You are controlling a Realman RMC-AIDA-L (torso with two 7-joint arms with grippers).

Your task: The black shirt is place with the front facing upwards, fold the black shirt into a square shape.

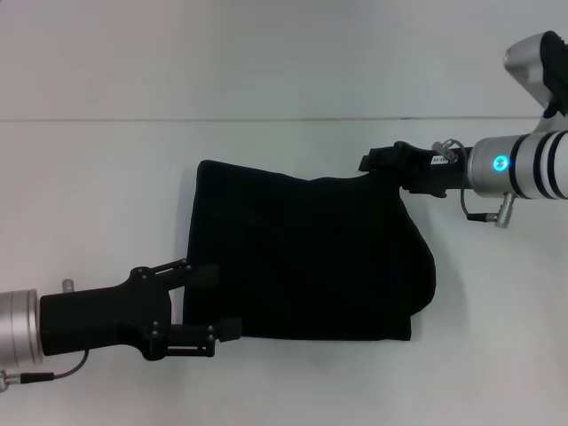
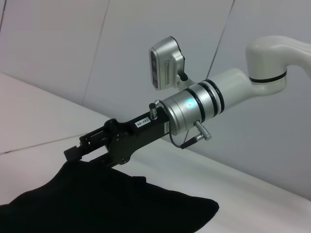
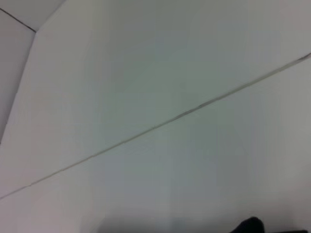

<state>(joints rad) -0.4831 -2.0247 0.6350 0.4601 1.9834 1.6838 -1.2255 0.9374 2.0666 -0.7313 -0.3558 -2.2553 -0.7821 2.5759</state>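
Left gripper (image 1: 213, 302) open beside folded black shirt (image 1: 306, 262).

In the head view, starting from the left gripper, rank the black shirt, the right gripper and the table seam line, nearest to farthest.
From the left gripper:
1. black shirt, its left edge right at the fingers.
2. right gripper, at the shirt's far right corner.
3. table seam line, beyond the shirt; too close to the right gripper to rank firmly.

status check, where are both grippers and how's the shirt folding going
Left gripper open at shirt's left edge. Right gripper at far right corner, grip unclear. Black shirt folded to rough rectangle, flat on table. Nothing in the way.
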